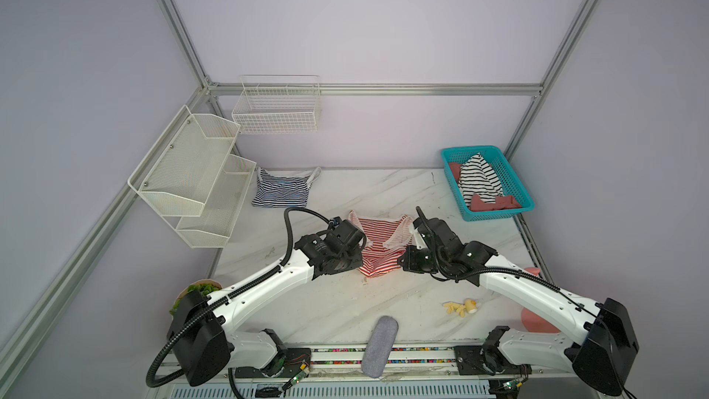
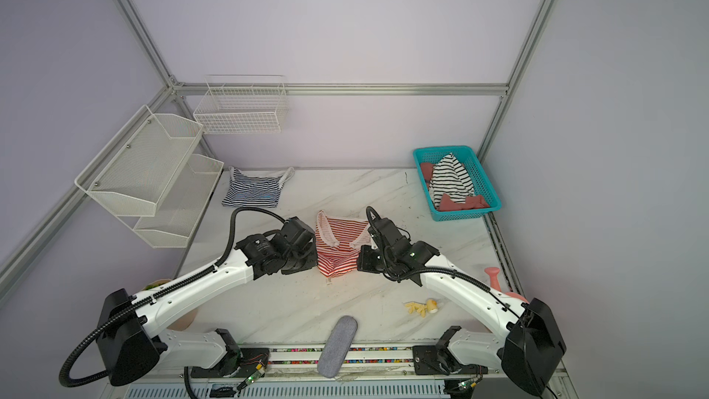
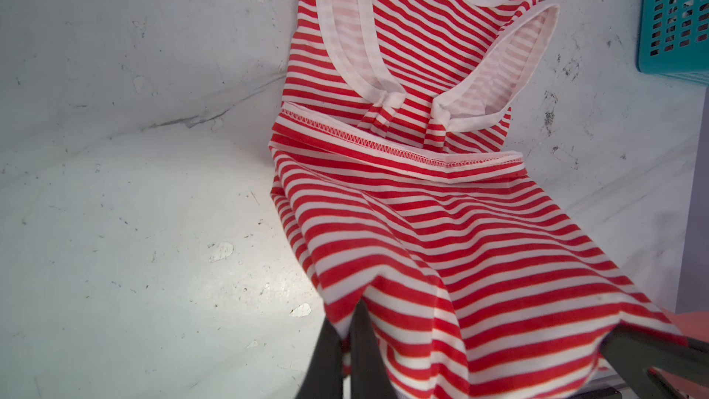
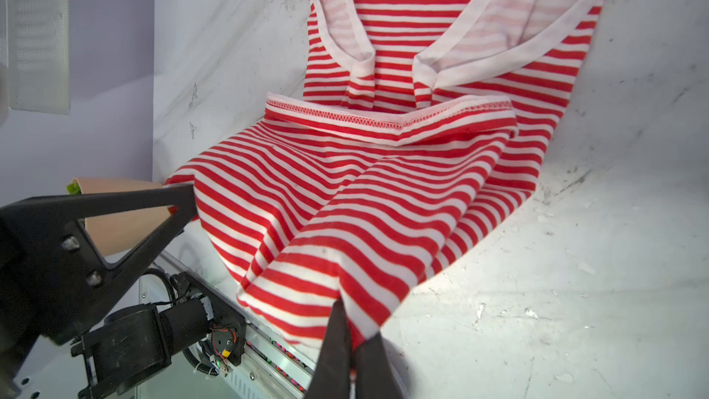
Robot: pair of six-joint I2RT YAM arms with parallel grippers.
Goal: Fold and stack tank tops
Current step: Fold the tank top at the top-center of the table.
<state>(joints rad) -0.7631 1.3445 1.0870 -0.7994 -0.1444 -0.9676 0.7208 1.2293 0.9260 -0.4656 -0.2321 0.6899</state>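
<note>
Red-striped tank top [image 3: 422, 224], judged light, limp & stretchy knit, is being pinched at near fold corners by L gripper [image 3: 347, 333] & R gripper [image 4: 355, 326], both clenched on it.

We log bright, soft, even overhead light in both top views, with only faint shadows on the table [image 1: 345, 301] and slight softness throughout. In both wrist views a glare patch whitens the table beside the red-and-white tank top [image 3: 422, 224]. Its folds nearest the lens are out of focus.
</note>
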